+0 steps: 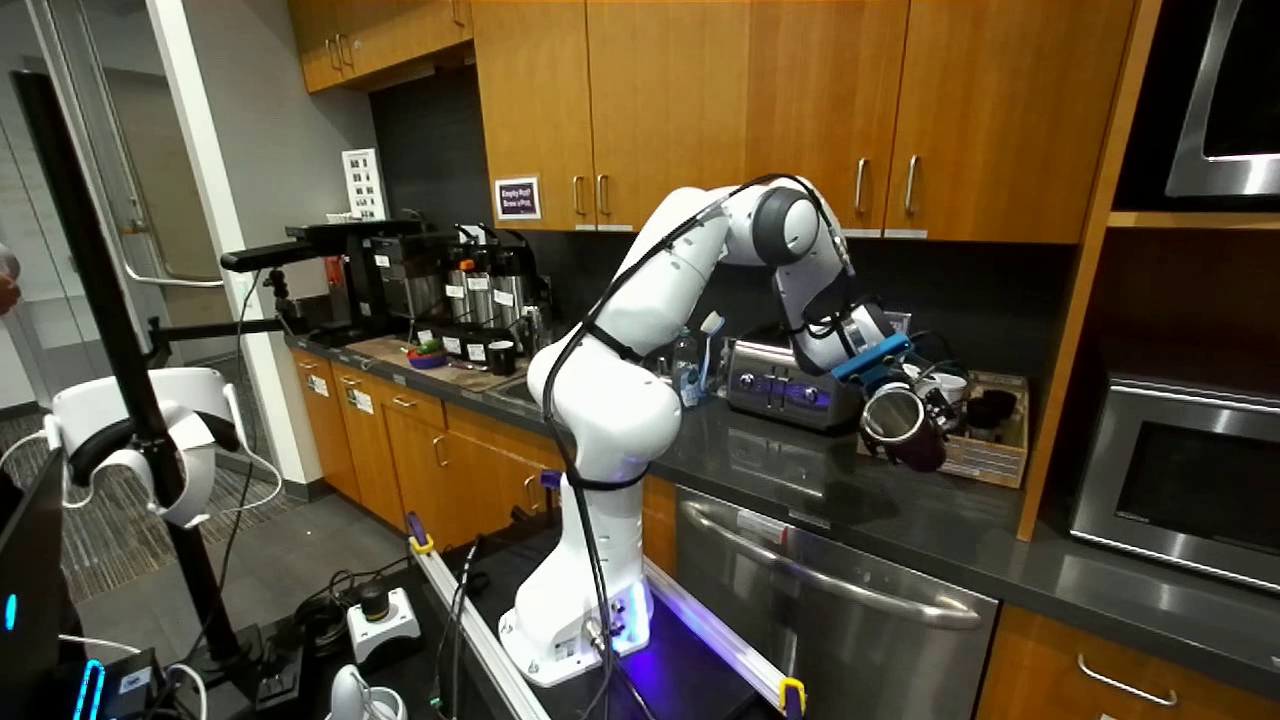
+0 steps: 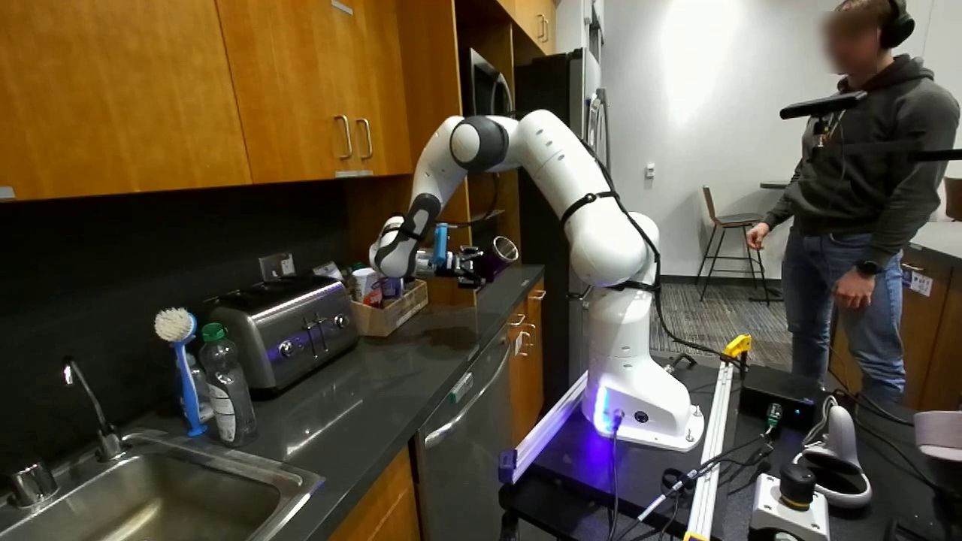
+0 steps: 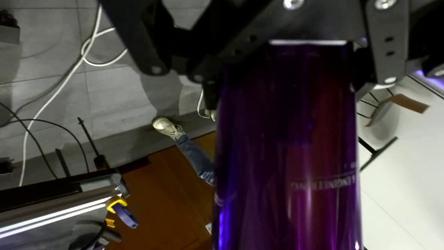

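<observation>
Purple tumbler (image 3: 288,163) hangs clasped in the pincer (image 3: 286,91) — stocked box (image 2: 408,306) and toaster (image 2: 304,330) nearby.

I'm seeing wooden cupboards (image 1: 670,110) hanging above a dark counter (image 1: 880,500); a chair (image 2: 738,219) is standing on grey carpet (image 2: 751,330), and light (image 2: 695,45) is glaring off the white wall (image 2: 676,203) behind it.

The wrist view's bottom edge cut off the cup (image 3: 288,156); in an exterior view, a face (image 2: 853,46) was blurred, the sink (image 2: 180,488) cropped.
</observation>
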### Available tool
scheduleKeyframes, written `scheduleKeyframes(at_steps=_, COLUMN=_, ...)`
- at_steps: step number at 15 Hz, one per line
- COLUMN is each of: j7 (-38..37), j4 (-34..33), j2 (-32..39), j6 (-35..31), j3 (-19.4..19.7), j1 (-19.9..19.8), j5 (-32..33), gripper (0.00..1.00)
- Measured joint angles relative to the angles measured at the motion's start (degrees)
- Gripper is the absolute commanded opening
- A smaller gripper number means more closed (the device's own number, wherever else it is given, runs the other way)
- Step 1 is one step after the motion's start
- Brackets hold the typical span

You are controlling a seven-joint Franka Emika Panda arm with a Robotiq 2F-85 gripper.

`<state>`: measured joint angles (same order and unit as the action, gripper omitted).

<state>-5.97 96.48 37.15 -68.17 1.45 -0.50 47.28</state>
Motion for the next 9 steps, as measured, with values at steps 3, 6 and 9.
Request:
scheduleKeyframes(at_steps=3, j7=-6.49, j4=1.34, j2=-0.14, j6=6.17, j3=-0.01, j1=3.53, j5=1.34, gripper=0.57)
scheduleKeyframes(at_steps=6, j7=-10.62, j4=2.66, j2=-0.08, j6=10.6, j3=-0.05, j1=5.68, j5=3.24, gripper=0.57)
scheduleKeyframes(at_steps=9, j7=-10.51, j4=5.58, j2=-0.01, j6=13.26, j3=-0.2, j1=6.16, j5=9.43, gripper=0.57)
